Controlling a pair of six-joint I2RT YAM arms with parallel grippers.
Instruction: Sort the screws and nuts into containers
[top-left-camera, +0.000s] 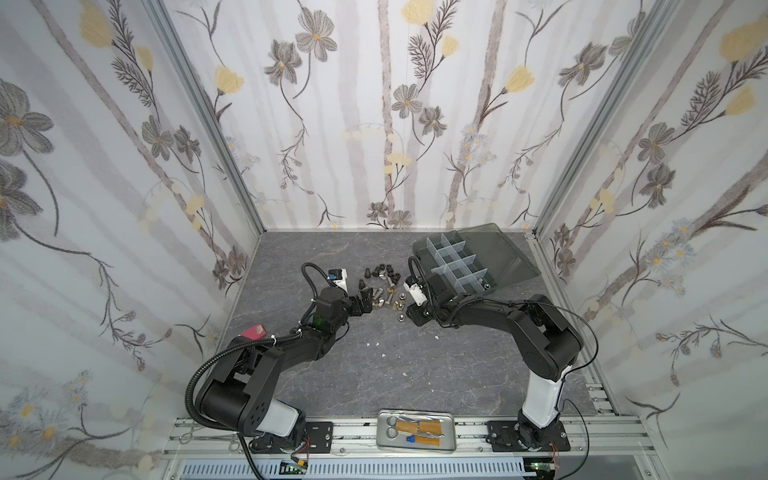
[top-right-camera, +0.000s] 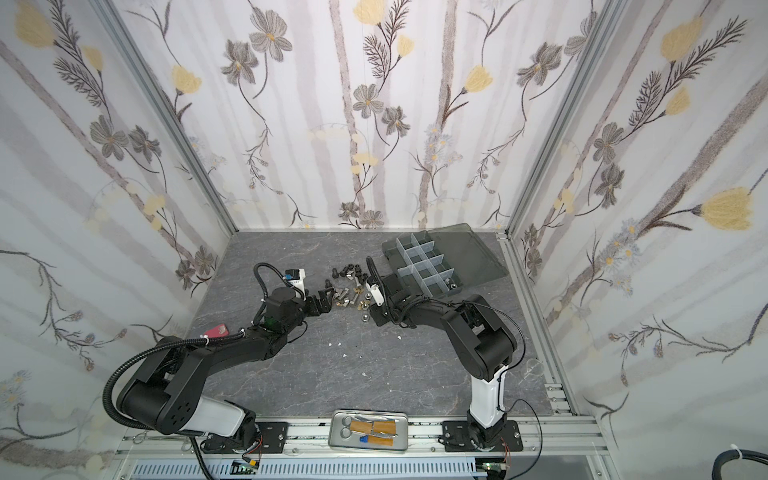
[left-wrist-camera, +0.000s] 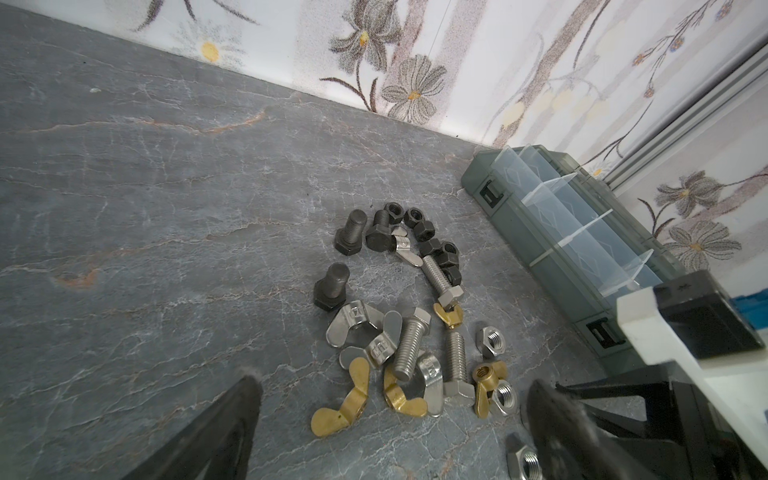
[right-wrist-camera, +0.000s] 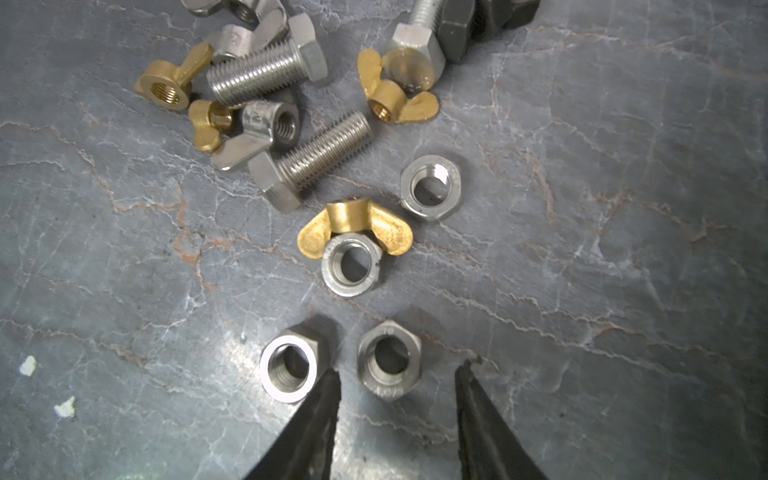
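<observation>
**Fasteners**: one loose pile on the table, toward the far side, between my two claws and near the box, on its left. Both top views give me only the outline. The long axis runs far to near, with black pieces at the far end and silver nuts at the near end.

**Left wrist view adds:** black bolts, black nuts and brass wing nuts.

**Right wrist view adds:** two silver bolts flat on their sides, roughly parallel, heads at opposite ends. Four hex nuts lie flat, bores up, one touching a brass wing nut.

**Box:** far right, long axis far-left to near-right, lid laid open on its right. Only the top views show two small pieces in the near right cell, too small for me to name.

**Left arm**: elbow bent, forearm angled far-right toward the pile.

**Left claw**: spread wide, holding nothing, raised at the pile's left edge.

**Right arm**: elbow out right, forearm running left.

**Right claw**: pointing down at the pile's near end, jaws parted. They straddle one hex nut without clamping it. One finger sits between that nut and its neighbour.
</observation>
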